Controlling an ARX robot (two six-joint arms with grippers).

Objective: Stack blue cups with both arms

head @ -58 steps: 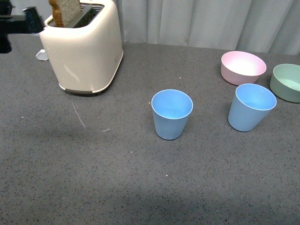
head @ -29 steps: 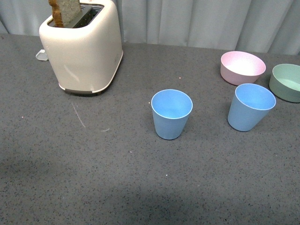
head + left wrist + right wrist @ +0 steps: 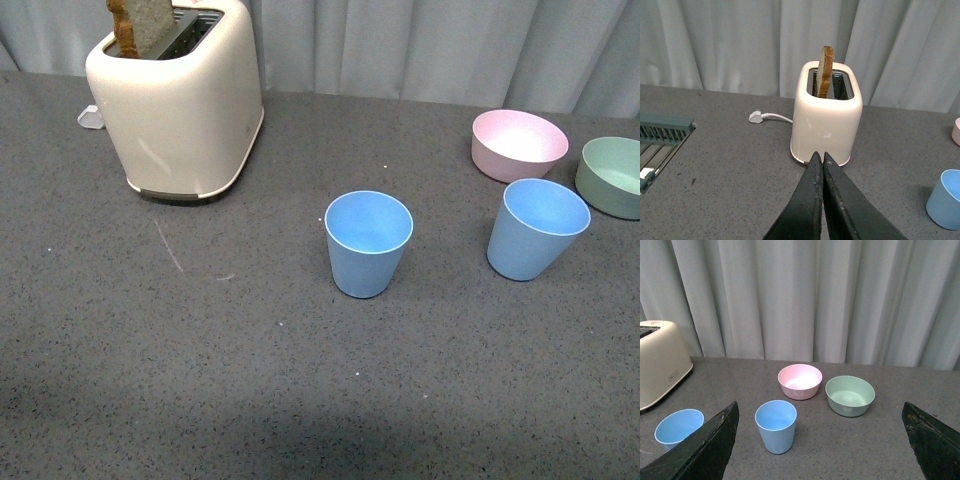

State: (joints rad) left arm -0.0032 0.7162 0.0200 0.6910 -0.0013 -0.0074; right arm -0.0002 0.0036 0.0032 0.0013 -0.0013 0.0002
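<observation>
Two light-blue cups stand upright and apart on the dark grey table: one near the middle [image 3: 368, 243], one to its right [image 3: 537, 228]. Neither arm shows in the front view. In the left wrist view my left gripper [image 3: 820, 156] is shut with nothing between its fingers, pointing at the toaster, and the middle cup [image 3: 946, 200] shows at the picture's edge. My right gripper [image 3: 820, 403] is open wide and empty. It is back from the right cup [image 3: 775, 426], with the middle cup [image 3: 679, 427] off to one side.
A cream toaster [image 3: 180, 95] holding a bread slice stands at the back left, its plug [image 3: 756, 117] lying beside it. A pink bowl [image 3: 518, 143] and a pale green bowl [image 3: 612, 175] sit behind the right cup. A grey-green rack [image 3: 660, 135] lies left of the toaster.
A black arm that showed at the front view's top left corner a second ago has left that view. The cups and bowls have not moved.
</observation>
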